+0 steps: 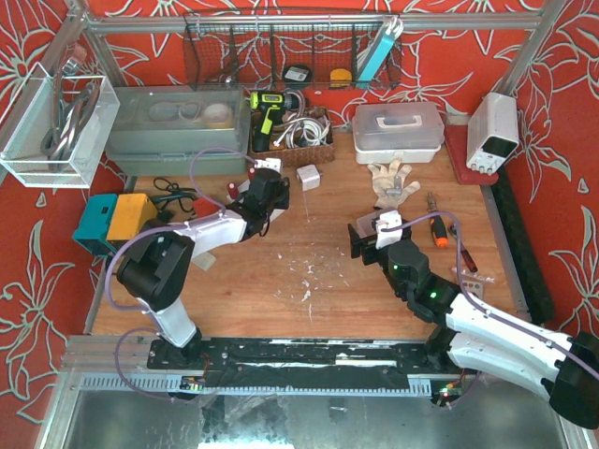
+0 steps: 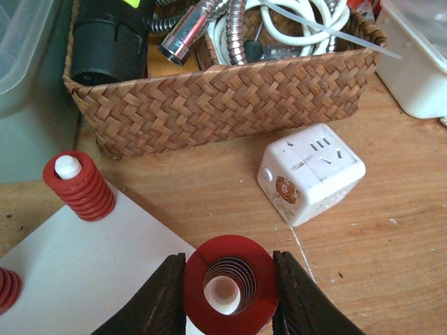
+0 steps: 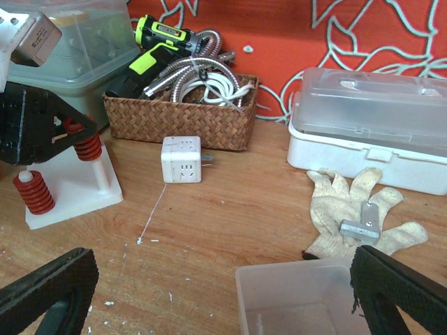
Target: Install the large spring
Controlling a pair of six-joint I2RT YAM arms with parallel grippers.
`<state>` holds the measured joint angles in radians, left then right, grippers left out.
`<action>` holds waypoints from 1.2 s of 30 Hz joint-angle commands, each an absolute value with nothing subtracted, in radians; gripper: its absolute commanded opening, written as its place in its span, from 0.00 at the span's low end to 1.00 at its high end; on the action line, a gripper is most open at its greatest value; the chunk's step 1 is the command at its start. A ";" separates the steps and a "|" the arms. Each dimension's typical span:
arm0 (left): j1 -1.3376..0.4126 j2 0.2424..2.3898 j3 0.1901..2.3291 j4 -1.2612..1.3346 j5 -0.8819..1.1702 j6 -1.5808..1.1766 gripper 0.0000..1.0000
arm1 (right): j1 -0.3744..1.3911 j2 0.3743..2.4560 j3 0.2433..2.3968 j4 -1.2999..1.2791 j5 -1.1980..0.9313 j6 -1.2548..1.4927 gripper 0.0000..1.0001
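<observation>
Nearest the arm bases, the right gripper (image 1: 365, 241) is hanging over the bare wood with its claw spread as wide as it goes, nothing in it. Right under its camera there's a clear plastic tub (image 3: 300, 296), and just past that a pale work glove (image 3: 356, 206) lying flat with a little metal bracket (image 3: 360, 227) on top of it.

Over on the other side, the left gripper (image 2: 228, 293) is clamped narrow on the large red spring (image 2: 230, 252), one finger on each side. The spring is upright over the near corner of the white base plate (image 2: 84, 265), and you can see a white peg tip (image 2: 222, 293) through its middle. Can't tell how far down the peg it sits. Two smaller red springs (image 2: 78, 185) are on their own pegs on that same plate.

A white cube power adapter (image 2: 311, 173) sits just beside the plate on the table. Behind it is a woven basket (image 2: 230, 98) holding a cordless drill (image 3: 157, 35), a flexible metal hose (image 3: 188, 66) and white cables. Off to the right of the basket, a white lidded plastic box (image 3: 370, 132) sits against the red wall.
</observation>
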<state>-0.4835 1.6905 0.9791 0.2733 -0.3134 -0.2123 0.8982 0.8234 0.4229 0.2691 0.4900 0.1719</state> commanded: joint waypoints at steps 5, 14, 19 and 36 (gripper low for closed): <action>-0.470 1.754 1.019 0.332 -0.311 -0.184 0.00 | 0.886 0.826 0.431 0.275 0.493 0.187 0.99; -0.462 1.796 1.045 0.311 -0.314 -0.178 0.32 | 0.879 0.841 0.432 0.278 0.489 0.186 0.99; -0.462 1.784 1.060 0.278 -0.313 -0.185 0.54 | 0.873 0.855 0.439 0.269 0.494 0.190 0.99; -0.463 1.245 0.705 0.361 -0.274 -0.186 1.00 | 0.745 0.911 0.497 0.255 0.806 0.072 0.99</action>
